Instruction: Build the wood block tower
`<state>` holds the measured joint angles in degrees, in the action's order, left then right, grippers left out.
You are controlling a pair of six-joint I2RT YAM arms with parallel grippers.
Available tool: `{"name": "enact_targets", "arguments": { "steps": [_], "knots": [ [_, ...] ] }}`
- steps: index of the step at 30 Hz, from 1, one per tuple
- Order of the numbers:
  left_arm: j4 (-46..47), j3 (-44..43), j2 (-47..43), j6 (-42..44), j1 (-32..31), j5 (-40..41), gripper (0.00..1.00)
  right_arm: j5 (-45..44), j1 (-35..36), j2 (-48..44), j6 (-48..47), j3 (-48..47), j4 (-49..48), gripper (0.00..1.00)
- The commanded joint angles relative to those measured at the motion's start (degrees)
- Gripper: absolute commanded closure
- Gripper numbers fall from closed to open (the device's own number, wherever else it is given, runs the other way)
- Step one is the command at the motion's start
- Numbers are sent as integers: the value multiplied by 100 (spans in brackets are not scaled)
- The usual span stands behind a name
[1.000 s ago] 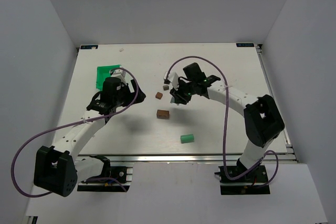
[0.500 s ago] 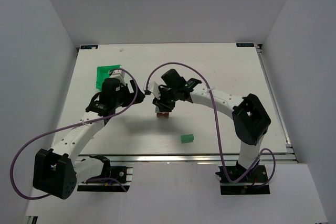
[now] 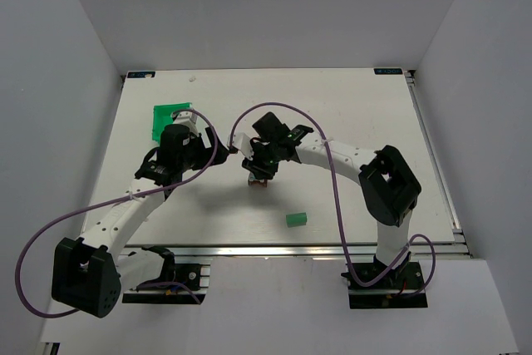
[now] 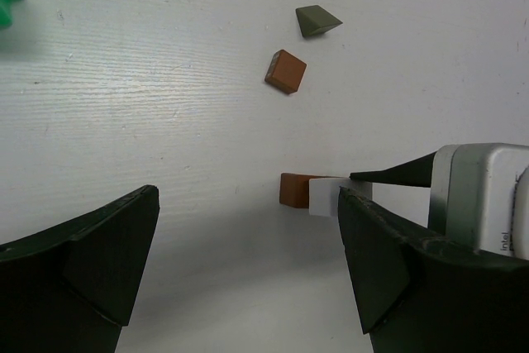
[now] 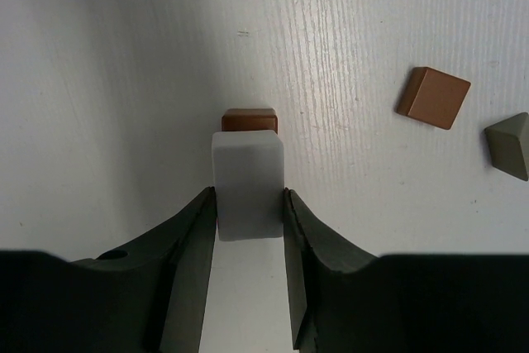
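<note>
My right gripper (image 5: pixel 248 204) is shut on a whitish block (image 5: pixel 247 183), its fingers on the block's two sides. It holds the block directly over a brown block (image 5: pixel 249 119) that lies on the table; I cannot tell if they touch. In the top view the right gripper (image 3: pixel 258 172) covers most of the brown block (image 3: pixel 260 183). In the left wrist view the whitish block (image 4: pixel 324 196) overlaps the brown block (image 4: pixel 293 189). My left gripper (image 4: pixel 248 262) is open and empty, to the left of the stack, also seen from above (image 3: pixel 181 155).
A small brown cube (image 4: pixel 286 71) and a dark olive wedge (image 4: pixel 317 20) lie beyond the stack; both also show in the right wrist view, cube (image 5: pixel 433 97) and wedge (image 5: pixel 510 145). A green block (image 3: pixel 296 219) lies near the front. A green bin (image 3: pixel 170 118) stands behind the left gripper.
My right gripper has moved left and nearer with the whitish block, from beside the loose pieces to over the brown block. The left arm has not moved.
</note>
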<state>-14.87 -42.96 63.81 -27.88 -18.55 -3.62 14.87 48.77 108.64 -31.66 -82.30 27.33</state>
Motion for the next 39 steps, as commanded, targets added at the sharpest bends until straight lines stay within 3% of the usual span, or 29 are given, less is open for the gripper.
{"name": "enact_targets", "arguments": {
  "steps": [1,39],
  "knots": [
    [72,25,-167,54,18,19,2,-37,27,-45,54,-93,-17,78],
    [90,-2,-53,72,26,-95,2,-204,-8,26,11,197,-343,64]
  ]
}}
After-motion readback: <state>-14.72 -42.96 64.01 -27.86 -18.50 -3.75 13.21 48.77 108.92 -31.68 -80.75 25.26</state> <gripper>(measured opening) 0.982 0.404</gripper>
